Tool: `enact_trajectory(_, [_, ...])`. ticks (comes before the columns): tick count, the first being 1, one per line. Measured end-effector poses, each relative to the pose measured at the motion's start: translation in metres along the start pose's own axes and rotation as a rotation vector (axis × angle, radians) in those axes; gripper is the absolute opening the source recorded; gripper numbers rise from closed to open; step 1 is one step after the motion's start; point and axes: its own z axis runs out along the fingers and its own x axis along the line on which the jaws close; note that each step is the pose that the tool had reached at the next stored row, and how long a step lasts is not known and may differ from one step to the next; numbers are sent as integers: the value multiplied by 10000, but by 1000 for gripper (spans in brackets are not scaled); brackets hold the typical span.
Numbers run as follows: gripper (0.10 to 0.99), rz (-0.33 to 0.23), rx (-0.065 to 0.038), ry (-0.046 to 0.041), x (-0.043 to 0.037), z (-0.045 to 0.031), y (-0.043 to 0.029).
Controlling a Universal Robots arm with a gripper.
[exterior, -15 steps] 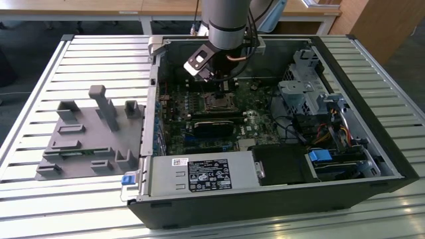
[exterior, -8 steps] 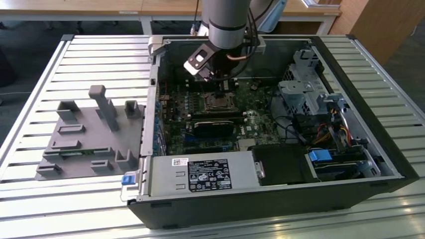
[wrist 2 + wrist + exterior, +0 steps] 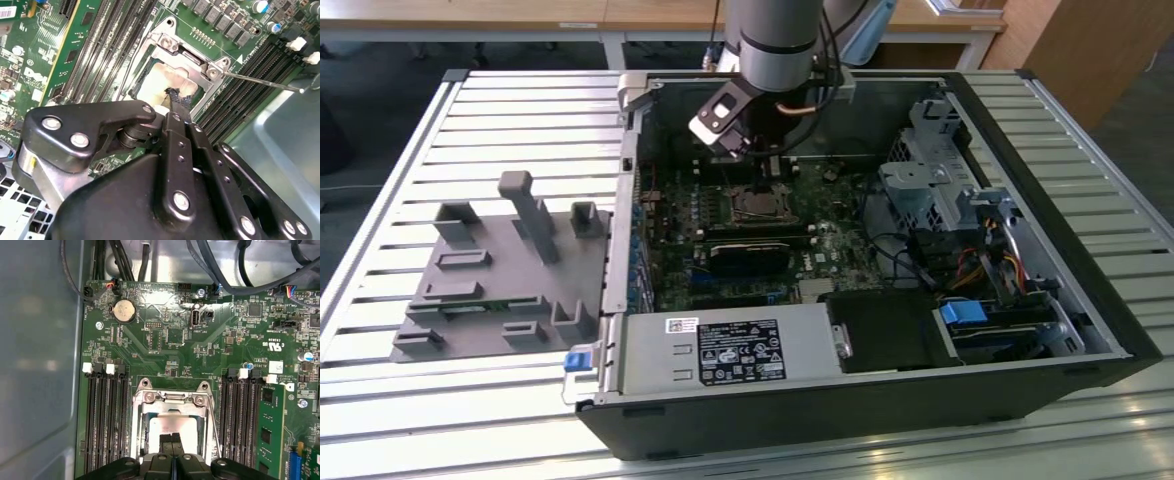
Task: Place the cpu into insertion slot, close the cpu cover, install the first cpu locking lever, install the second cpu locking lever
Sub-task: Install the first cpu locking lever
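Cpu, a dull silver-grey square chip [image 3: 166, 424], is touched by the clenched black end effector [image 3: 172, 439]; the open black computer case [image 3: 854, 412] is shown in the exterior view.

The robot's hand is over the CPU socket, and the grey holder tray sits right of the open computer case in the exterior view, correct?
Not quite. The grey holder tray sits on the exterior view's left of the open computer case, as that view shows. The hand is over the CPU socket.
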Motion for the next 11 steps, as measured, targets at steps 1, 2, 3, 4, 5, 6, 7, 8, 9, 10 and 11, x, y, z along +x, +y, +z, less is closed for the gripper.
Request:
enact_trajectory(1, [106, 0, 0, 1, 0, -10, 0])
enact_trajectory(2, [106, 0, 0, 0, 1, -23, 0])
enact_trajectory(3, [106, 0, 0, 1, 1, -36, 0])
enact_trajectory(4, [106, 0, -1, 1, 1, -49, 1])
enact_trajectory(5, [106, 0, 0, 2, 2, -62, 1])
enact_trajectory(6, [106, 0, 0, 1, 2, -74, 1])
enact_trajectory(7, [106, 0, 1, 0, 2, -86, 1])
enact_trajectory(8, [106, 0, 1, -1, 2, -98, 1])
enact_trajectory(9, [106, 0, 0, 0, 3, -114, 1])
enact_trajectory(10, [106, 0, -1, 1, 3, -129, 2])
enact_trajectory(11, [106, 0, 0, 0, 4, -146, 2])
